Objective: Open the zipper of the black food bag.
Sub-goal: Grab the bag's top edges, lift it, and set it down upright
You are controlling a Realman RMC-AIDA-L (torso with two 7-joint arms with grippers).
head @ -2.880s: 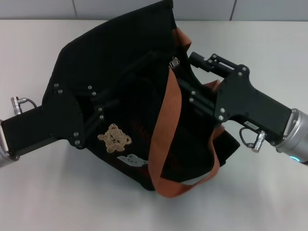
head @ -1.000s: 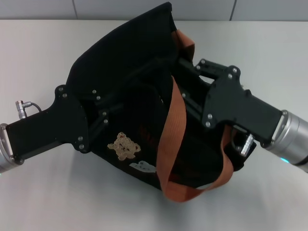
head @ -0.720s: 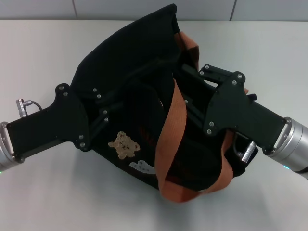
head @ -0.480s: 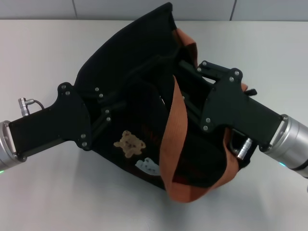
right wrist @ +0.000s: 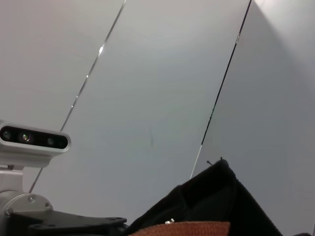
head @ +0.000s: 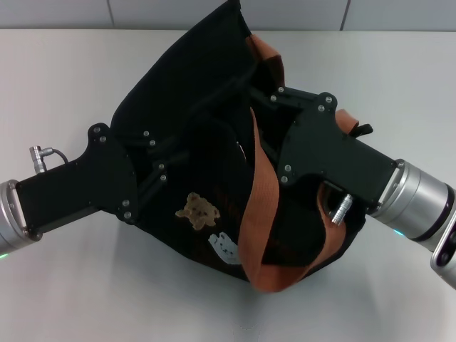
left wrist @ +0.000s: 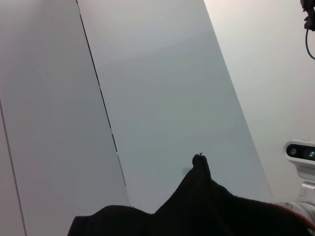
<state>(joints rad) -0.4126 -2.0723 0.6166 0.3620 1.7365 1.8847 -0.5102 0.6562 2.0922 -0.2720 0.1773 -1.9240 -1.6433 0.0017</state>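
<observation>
1. Nearest you in the head view, the lower loop of an orange-brown handle (head: pixel 285 274) hangs at about 6 o'clock off the black food bag (head: pixel 185 107), which sits at the centre of the white table (head: pixel 64 78)

2. Just above that loop, a tan bear patch (head: pixel 199 211) and a pale grey patch (head: pixel 226 249) show on the bag's near face

3. Your left gripper (head: pixel 206 117) comes in from 8 o'clock, its black body lying over the bag's left side; the fingers merge with the dark fabric, so you cannot tell whether they grip anything

4. Your right gripper (head: pixel 249 96) reaches in from 4 o'clock, across the bag's right side, with the handle running beneath it; its fingertips are likewise lost against the bag, and their spread cannot be told

5. The zipper cannot be made out in any view

6. Farthest, at 12 o'clock, the bag's top corner rises in a peak, with the second handle (head: pixel 267 60) curling just beside it

7. In the left wrist view, a black fabric peak (left wrist: pixel 199 196) shows against a grey wall
</observation>
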